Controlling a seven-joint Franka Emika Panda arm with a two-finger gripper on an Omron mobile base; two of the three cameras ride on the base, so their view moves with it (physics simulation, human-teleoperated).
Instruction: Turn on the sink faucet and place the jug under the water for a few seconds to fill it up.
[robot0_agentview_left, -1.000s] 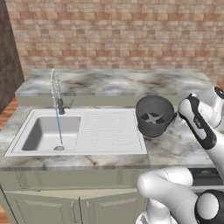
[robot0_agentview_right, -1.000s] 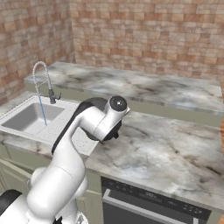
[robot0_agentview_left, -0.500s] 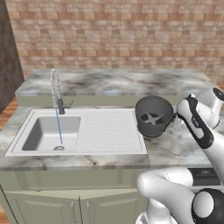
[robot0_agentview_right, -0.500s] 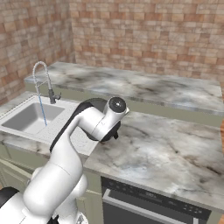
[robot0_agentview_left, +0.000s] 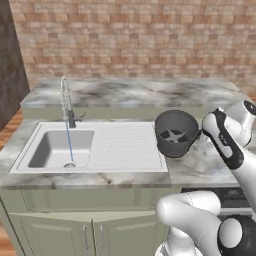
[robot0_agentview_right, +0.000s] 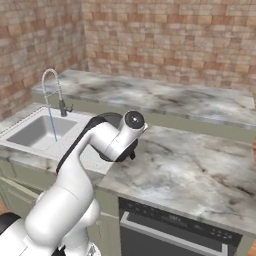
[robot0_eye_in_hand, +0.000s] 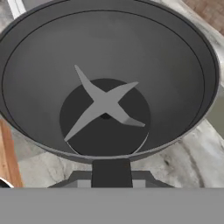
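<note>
Grey jug (robot0_agentview_left: 176, 133), gripped at its handle by the gripper (robot0_eye_in_hand: 111, 173), should travel level across the draining board until its mouth sits under the water (robot0_agentview_left: 68, 142).

No readable text, label, brand, number or sign anywhere: none on the jug (robot0_agentview_left: 176, 133), the sink faucet (robot0_agentview_left: 66, 102), the sink (robot0_agentview_left: 90, 148), the marble surface (robot0_agentview_right: 190, 165), the brick wall or the cabinet fronts.

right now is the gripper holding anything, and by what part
It holds the jug, shut on its handle on the side nearest the hand; the handle shows between the fingers just below the rim, with the jug tilted beside the sink.
</note>
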